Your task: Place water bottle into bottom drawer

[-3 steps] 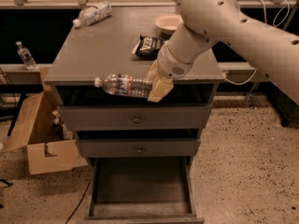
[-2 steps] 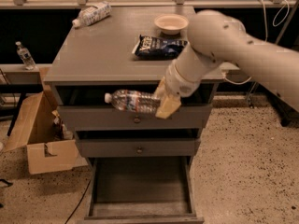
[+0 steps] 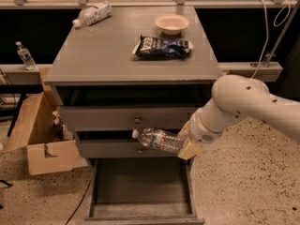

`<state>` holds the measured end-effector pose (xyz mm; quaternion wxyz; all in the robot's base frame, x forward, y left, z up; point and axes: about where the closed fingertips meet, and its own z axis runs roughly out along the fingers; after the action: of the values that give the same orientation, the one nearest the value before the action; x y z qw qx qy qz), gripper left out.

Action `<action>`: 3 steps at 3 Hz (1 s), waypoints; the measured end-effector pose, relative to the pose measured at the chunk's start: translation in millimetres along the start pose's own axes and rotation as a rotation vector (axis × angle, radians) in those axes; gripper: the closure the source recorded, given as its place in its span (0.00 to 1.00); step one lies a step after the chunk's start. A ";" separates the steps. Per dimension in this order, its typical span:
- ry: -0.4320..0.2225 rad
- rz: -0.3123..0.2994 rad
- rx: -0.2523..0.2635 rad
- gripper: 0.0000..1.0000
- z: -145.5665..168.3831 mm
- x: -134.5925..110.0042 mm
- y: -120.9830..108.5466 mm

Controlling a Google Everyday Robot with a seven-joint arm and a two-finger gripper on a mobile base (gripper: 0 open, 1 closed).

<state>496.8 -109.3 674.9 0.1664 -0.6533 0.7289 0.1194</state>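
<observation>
Camera view. The gripper (image 3: 187, 143), at the end of the white arm (image 3: 239, 107) reaching in from the right, is clamped on the base end of the water bottle (image 3: 157, 139). The bottle lies nearly level (white cap pointing left) in front of the middle drawer (image 3: 108, 149) and above the bottom drawer (image 3: 140, 187), which is pulled open. On the cabinet top (image 3: 108, 55) rest a bowl (image 3: 171, 23), a snack bag (image 3: 162, 46) and a labelled bottle (image 3: 92, 14). A cardboard box (image 3: 40, 142) stands left of the cabinet.
</observation>
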 end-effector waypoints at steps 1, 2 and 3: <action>0.000 0.000 0.000 1.00 0.0 0.0 0.0; -0.017 0.017 -0.040 1.00 26.2 11.2 6.3; -0.040 0.034 -0.102 1.00 104.4 33.9 31.7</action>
<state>471.3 -95.7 564.3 0.1454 -0.6459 0.7294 0.1721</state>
